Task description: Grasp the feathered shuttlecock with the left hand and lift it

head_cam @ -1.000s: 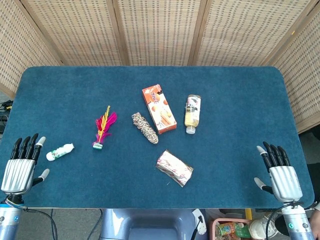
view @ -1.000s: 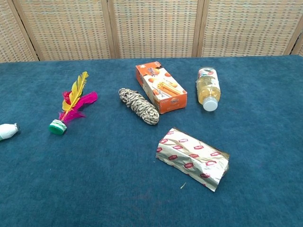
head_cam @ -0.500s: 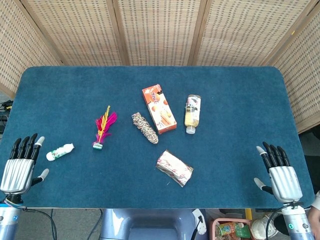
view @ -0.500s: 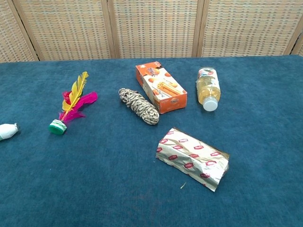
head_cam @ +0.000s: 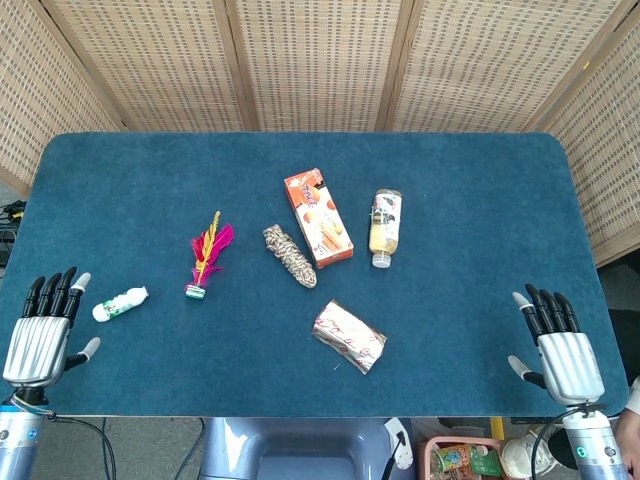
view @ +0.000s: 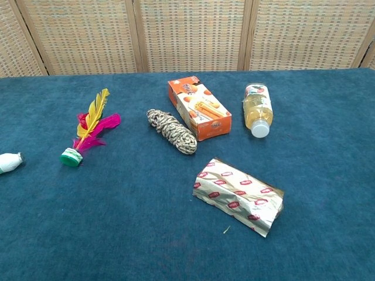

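The shuttlecock (head_cam: 205, 258) lies flat on the blue tabletop (head_cam: 150, 180), well left of the orange box (head_cam: 318, 217), with its green base (view: 71, 157) toward the robot and its pink and yellow feathers (view: 96, 120) fanning away. Just left of it, near the tabletop's front-left corner, lies a small white bottle (head_cam: 120, 303). To its right, toward the box, sits a coil of rope (head_cam: 289, 255); a drink bottle (head_cam: 385, 227) lies beyond the box, and a foil packet (head_cam: 348, 335) lies nearer the front edge.

The left robot hand (head_cam: 40, 328) hovers at the front-left edge, left of the white bottle, fingers spread and holding nothing. The right robot hand (head_cam: 560, 343) hovers at the front-right edge, far from the shuttlecock, likewise spread and empty. Neither shows in the chest view.

The grasp has not begun. To do it well, the left robot hand should probably travel above the white bottle rather than sweep through it, then come down over the shuttlecock's base end. Pinching at the base or the feather stems just above it looks safest; the feathers would likely bend or slip. A straight vertical lift should follow.
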`<action>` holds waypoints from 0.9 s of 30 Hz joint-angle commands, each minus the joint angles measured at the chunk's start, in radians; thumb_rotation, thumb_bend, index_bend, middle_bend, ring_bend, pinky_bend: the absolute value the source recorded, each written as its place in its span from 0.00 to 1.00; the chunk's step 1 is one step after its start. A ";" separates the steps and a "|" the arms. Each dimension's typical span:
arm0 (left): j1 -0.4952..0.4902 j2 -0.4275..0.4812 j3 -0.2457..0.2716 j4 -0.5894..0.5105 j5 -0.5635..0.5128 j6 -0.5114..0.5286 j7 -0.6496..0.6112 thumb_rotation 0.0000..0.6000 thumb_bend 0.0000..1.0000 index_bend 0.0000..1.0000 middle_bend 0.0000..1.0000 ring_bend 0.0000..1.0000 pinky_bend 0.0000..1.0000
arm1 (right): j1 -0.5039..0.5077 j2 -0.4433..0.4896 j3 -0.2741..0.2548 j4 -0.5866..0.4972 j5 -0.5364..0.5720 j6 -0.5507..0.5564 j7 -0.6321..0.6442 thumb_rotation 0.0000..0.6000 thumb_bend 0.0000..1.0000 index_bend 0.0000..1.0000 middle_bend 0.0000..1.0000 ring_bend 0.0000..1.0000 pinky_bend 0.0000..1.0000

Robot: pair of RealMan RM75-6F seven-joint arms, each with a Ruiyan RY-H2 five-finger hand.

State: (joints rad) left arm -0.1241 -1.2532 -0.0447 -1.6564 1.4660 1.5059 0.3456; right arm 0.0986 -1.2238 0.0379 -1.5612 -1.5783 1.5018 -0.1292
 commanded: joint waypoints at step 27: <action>-0.407 -0.047 -0.433 -0.001 -0.918 -0.448 -0.038 1.00 0.21 0.34 0.00 0.00 0.00 | 0.012 -0.007 0.005 0.015 0.027 -0.038 0.000 1.00 0.17 0.05 0.00 0.00 0.00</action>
State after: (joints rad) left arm -0.4262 -1.2665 -0.4080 -1.7214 0.7262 1.1357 0.2387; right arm 0.1095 -1.2298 0.0420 -1.5481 -1.5525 1.4652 -0.1290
